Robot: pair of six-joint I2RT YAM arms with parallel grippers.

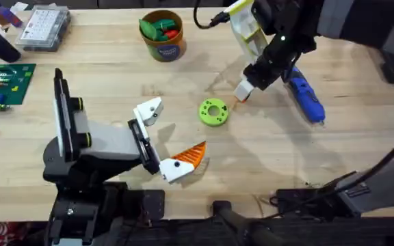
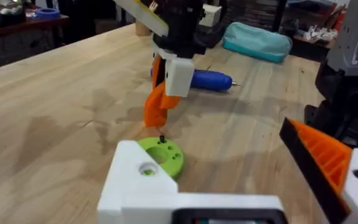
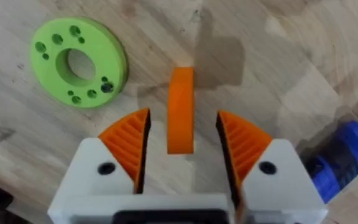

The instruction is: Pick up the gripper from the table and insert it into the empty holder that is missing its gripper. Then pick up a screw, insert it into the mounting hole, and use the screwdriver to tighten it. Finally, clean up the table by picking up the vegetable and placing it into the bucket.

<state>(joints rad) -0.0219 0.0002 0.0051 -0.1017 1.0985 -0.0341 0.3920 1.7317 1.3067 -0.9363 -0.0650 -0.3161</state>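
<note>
Nearest the bases, the left tool (image 1: 173,140) is lying low over the worktop (image 1: 265,171), its two white brackets spread wide with nothing between them; one bracket is carrying an orange ribbed tip (image 1: 191,156), while the other bracket (image 1: 149,109) is showing bare white, with a round mounting hole visible in the left wrist view. Just beyond it the screw holder, a lime-green disc with a central hole and small holes round its face, is lying flat on the wood, and a tiny dark screw (image 2: 162,138) is standing on its top. A little farther on, the right tool (image 1: 243,91) is reaching down toward the worktop beside the screw holder. In the right wrist view its ribbed pads (image 3: 128,142) are standing apart, and the gripper (image 3: 180,110), the loose orange piece, is sitting upright between them with a gap showing on each side, so neither pad is seen pressing it. The left wrist view is showing the same orange piece standing just under that tool, on the wood. Behind it the screwdriver (image 1: 304,98) is lying on its side. Farthest back, the bucket (image 1: 163,35) is standing upright, with green and red pieces (image 1: 159,29) inside.
</note>
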